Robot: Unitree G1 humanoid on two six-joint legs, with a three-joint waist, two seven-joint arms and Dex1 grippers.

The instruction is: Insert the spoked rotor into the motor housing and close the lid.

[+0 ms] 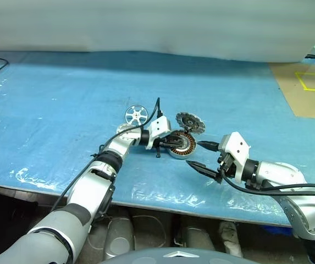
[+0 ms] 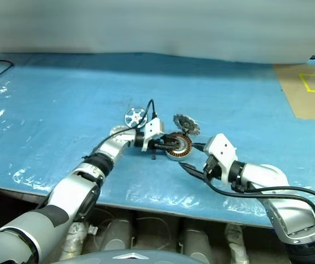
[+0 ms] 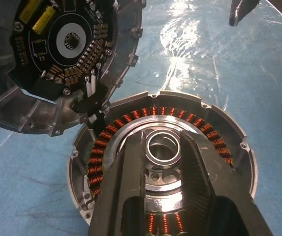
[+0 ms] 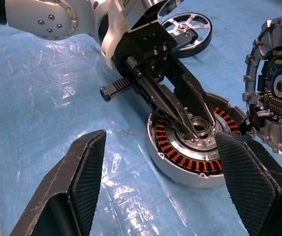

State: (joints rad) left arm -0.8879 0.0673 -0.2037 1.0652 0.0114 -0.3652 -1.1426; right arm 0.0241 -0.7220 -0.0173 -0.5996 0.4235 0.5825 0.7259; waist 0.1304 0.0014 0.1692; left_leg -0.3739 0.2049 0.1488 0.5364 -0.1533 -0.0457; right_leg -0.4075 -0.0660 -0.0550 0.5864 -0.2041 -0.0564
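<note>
I have the left hand point(image 4: 190, 123) pinching the motor housing's point(image 4: 180, 157) centre hub to steady it on the table point(image 1: 64, 99), right hand point(image 1: 201, 155) spread nearby, spoked rotor point(image 1: 136, 115) just behind, lid point(image 1: 190, 122) hinged open.

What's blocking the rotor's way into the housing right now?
The left hand. Its fingers reach over the windings and close around the hub at the centre of the housing, right where the rotor must drop in. The lid is swung open beside the housing, off the opening. The rotor lies on the table, unheld.
</note>
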